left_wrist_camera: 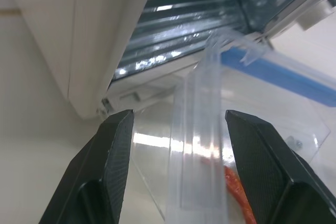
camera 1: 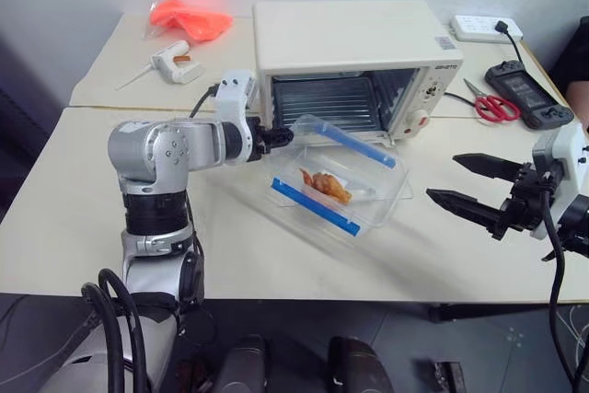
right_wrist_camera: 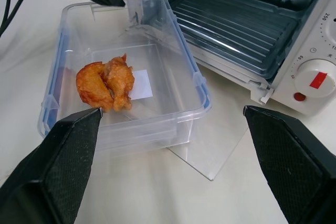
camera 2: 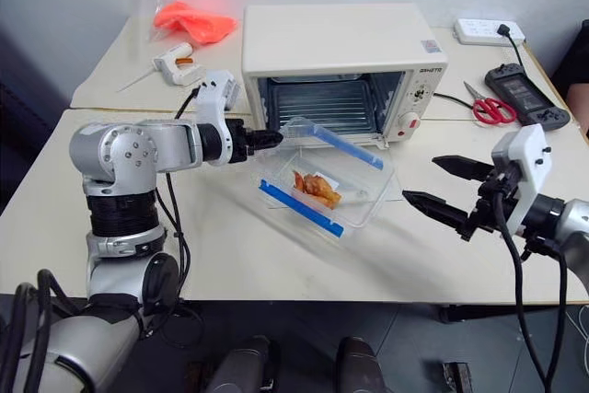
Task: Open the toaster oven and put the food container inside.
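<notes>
oven door seen lowered flat, toaster oven (camera 1: 350,57) cavity exposed: opening step judged done. food container (camera 1: 333,186) resting on open door, outside cavity, insertion left. left gripper (left_wrist_camera: 178,124) fingers spread astride container wall, not pinching. right gripper (camera 1: 465,189) fingers spread wide, empty, apart from container.
</notes>
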Controlling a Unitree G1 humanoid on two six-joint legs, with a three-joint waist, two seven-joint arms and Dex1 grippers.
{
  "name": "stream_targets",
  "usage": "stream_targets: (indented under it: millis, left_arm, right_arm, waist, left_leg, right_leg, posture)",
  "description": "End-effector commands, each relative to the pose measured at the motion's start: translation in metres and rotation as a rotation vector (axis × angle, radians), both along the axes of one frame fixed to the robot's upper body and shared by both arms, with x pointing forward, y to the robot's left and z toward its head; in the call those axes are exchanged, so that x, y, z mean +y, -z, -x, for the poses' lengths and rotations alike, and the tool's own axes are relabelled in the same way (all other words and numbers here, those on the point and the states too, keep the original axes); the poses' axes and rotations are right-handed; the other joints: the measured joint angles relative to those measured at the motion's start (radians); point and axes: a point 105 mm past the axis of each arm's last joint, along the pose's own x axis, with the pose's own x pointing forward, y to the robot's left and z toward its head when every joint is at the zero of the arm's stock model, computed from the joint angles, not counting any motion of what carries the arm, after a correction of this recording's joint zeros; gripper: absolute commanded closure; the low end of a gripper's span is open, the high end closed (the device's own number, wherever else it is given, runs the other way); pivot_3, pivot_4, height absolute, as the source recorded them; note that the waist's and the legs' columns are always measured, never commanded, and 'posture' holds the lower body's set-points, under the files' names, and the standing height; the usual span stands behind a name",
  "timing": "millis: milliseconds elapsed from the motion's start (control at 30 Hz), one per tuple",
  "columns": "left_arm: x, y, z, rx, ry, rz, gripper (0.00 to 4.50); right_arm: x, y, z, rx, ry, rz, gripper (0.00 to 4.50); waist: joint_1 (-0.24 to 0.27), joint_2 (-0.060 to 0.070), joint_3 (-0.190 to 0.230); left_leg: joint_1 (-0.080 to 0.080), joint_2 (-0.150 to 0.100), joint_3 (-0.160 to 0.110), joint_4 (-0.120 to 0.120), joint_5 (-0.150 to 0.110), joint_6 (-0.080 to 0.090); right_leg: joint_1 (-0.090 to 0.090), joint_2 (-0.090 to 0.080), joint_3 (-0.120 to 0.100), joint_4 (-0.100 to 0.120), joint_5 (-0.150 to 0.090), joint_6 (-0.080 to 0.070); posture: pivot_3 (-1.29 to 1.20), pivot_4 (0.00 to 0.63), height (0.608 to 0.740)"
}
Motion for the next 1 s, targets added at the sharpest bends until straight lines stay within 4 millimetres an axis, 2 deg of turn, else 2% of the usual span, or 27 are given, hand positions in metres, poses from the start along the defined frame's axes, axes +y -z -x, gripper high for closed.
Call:
stream_targets:
  millis: [33, 67, 100, 167, 300, 433, 467, 533, 600, 733, 833, 1000]
  left_arm:
    - [0.006, -0.045, 0.008, -0.171, 0.051, 0.074, 1.55]
    - [0.01, -0.052, 0.009, -0.197, 0.058, 0.093, 1.55]
    - [0.016, -0.057, 0.009, -0.218, 0.057, 0.106, 1.73]
    - [0.024, -0.07, 0.013, -0.263, 0.098, 0.173, 2.06]
    - [0.033, -0.08, 0.035, -0.341, 0.29, 0.208, 3.21]
    - [0.042, -0.065, 0.071, -0.321, 0.563, 0.172, 4.33]
    - [0.046, -0.058, 0.08, -0.293, 0.633, 0.163, 4.5]
    - [0.051, -0.045, 0.097, -0.212, 0.762, 0.136, 4.5]
    - [0.054, -0.035, 0.107, -0.148, 0.845, 0.095, 4.5]
    - [0.063, 0.007, 0.12, -0.055, 1.006, -0.149, 4.5]
    - [0.061, 0.025, 0.115, -0.055, 1.054, -0.234, 4.5]
    - [0.047, 0.038, 0.094, -0.092, 1.057, -0.251, 4.5]
  right_arm:
    - [-0.003, -0.018, 0.003, -0.056, 0.0, 0.016, 0.0]
    - [-0.003, -0.021, 0.003, -0.06, 0.0, 0.011, 0.0]
    - [-0.003, -0.024, 0.004, -0.061, -0.001, 0.001, 0.37]
    - [0.001, -0.029, 0.007, -0.061, -0.023, -0.009, 0.81]
    - [0.013, -0.036, 0.02, -0.053, -0.098, -0.013, 2.11]
    - [0.034, -0.041, 0.04, -0.011, -0.219, -0.059, 3.34]
    - [0.044, -0.041, 0.048, 0.012, -0.274, -0.083, 3.72]
    - [0.062, -0.036, 0.063, 0.067, -0.366, -0.117, 4.38]
    - [0.07, -0.029, 0.069, 0.117, -0.39, -0.125, 4.45]
    - [0.083, -0.001, 0.073, 0.229, -0.383, -0.134, 4.45]
    - [0.092, 0.012, 0.074, 0.267, -0.39, -0.144, 4.45]
    - [0.102, 0.042, 0.063, 0.312, -0.367, -0.105, 4.45]
  waist:
    - [-0.002, 0.0, 0.0]
    - [-0.006, 0.0, 0.0]
    - [-0.006, 0.0, 0.0]
    - [-0.012, 0.0, 0.0]
    - [-0.017, 0.0, 0.0]
    - [-0.025, 0.001, 0.0]
    - [-0.025, 0.001, 0.0]
    - [-0.024, 0.001, 0.0]
    - [-0.022, 0.001, 0.0]
    - [-0.016, 0.001, 0.0]
    - [-0.016, 0.001, 0.0]
    - [-0.017, 0.0, 0.0]
  left_leg:
    - [0.0, 0.0, 0.0, 0.0, 0.0, 0.0]
    - [0.0, 0.0, 0.0, 0.0, 0.0, 0.0]
    - [0.0, 0.0, 0.0, 0.0, 0.0, 0.0]
    - [0.0, 0.0, 0.0, 0.0, 0.0, 0.0]
    - [0.0, 0.001, 0.0, 0.0, 0.0, 0.0]
    - [0.001, 0.002, 0.0, -0.002, 0.0, -0.001]
    - [0.001, 0.002, 0.0, -0.002, 0.0, -0.001]
    - [0.001, 0.003, 0.0, -0.001, 0.0, -0.001]
    - [0.001, 0.003, 0.0, -0.001, 0.0, -0.001]
    - [0.001, 0.003, 0.0, -0.001, -0.001, 0.002]
    - [0.001, 0.002, 0.0, -0.001, -0.001, 0.003]
    - [-0.001, 0.001, 0.0, -0.001, -0.001, 0.004]
  right_leg:
    - [0.0, 0.0, 0.0, 0.0, 0.0, 0.0]
    - [0.0, 0.0, 0.0, 0.0, 0.0, 0.0]
    - [0.0, 0.0, 0.0, 0.0, 0.0, 0.0]
    - [0.0, 0.0, 0.0, 0.0, 0.0, 0.0]
    - [0.0, 0.0, 0.0, 0.0, 0.0, 0.0]
    - [-0.001, 0.001, 0.0, 0.0, 0.0, -0.001]
    - [-0.001, 0.001, 0.0, 0.0, 0.0, -0.001]
    - [0.0, 0.001, 0.0, 0.0, -0.001, -0.001]
    - [0.0, 0.001, 0.0, -0.001, -0.001, -0.002]
    - [0.002, -0.001, 0.0, -0.003, -0.001, -0.002]
    - [0.001, -0.001, 0.001, -0.007, -0.001, -0.002]
    - [0.0, 0.0, 0.001, -0.002, -0.001, -0.002]
  posture:
    - [0.0, 0.15, 0.74]
    - [0.0, 0.15, 0.74]
    - [0.0, 0.15, 0.74]
    - [0.0, 0.15, 0.74]
    - [0.0, 0.15, 0.74]
    - [0.0, 0.15, 0.74]
    - [0.0, 0.15, 0.74]
    - [0.0, 0.15, 0.74]
    - [0.0, 0.15, 0.74]
    - [0.0, 0.15, 0.74]
    - [0.0, 0.15, 0.74]
    - [0.0, 0.15, 0.74]
